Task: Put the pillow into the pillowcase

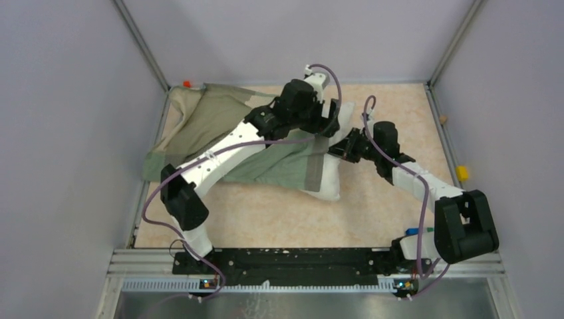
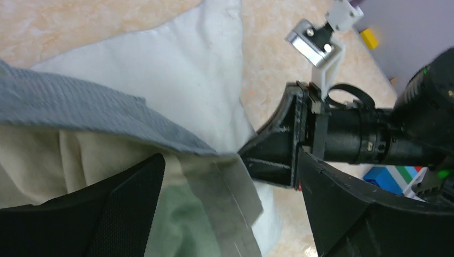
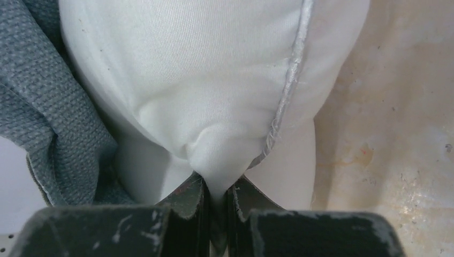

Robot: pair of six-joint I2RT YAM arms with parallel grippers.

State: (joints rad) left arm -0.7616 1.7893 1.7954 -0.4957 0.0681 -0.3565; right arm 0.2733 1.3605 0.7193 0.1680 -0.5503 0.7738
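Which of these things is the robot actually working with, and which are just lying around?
In the job: pillow, pillowcase, right fingers pinching the pillow.
Lying about: yellow block, small red piece at the far left corner, blue block.

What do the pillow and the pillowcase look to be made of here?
The pillow: smooth, matt white fine-woven or knit fabric, likely over soft filling; it puckers where the right gripper pinches it, and a stitched seam runs along its edge. The pillowcase: thin grey-green cloth with a coarse visible weave, limp and wrinkled; fibre unclear.
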